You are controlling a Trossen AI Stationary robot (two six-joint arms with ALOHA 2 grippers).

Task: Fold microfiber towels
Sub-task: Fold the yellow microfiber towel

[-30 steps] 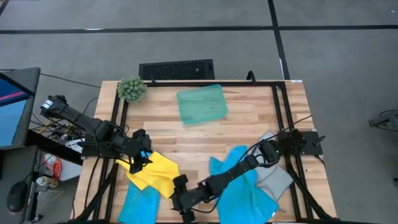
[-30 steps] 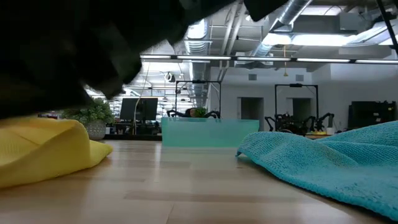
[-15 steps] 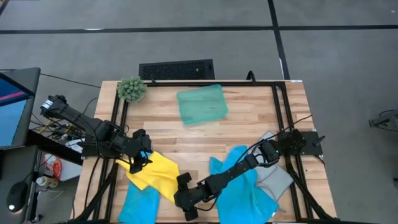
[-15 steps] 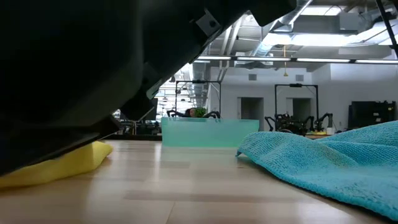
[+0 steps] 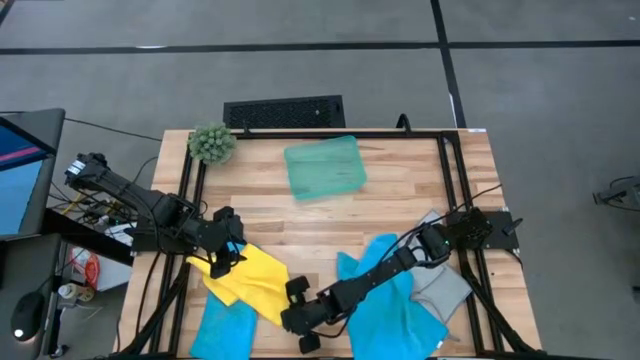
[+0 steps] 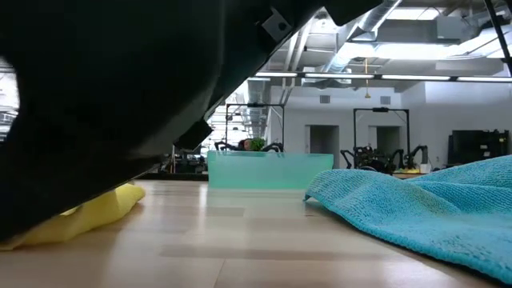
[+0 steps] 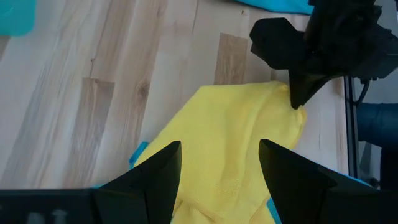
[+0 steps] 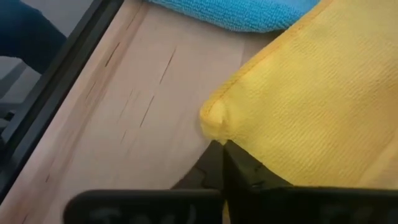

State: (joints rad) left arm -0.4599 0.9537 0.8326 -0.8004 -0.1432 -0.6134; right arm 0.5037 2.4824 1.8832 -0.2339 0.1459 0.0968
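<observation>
R claw (image 5: 297,312) sits at the near worktop (image 5: 400,210) edge, pinched on a corner of the yellow towel (image 5: 252,278). L claw (image 5: 228,258) holds fingers apart over the towel's opposite corner, not clamped. One blue towel (image 5: 222,328) pokes out under the yellow at front left, another (image 5: 395,305) lies to the right, w/ a grey towel (image 5: 443,287) beside it. Farther back: teal tray (image 5: 324,167), green plant ball (image 5: 211,143).

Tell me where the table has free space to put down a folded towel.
Bare wooden table lies between the translucent teal-green tray and the soft yellow towel. The near edge is crowded: yellow towel, bright blue towels, both hands.
</observation>
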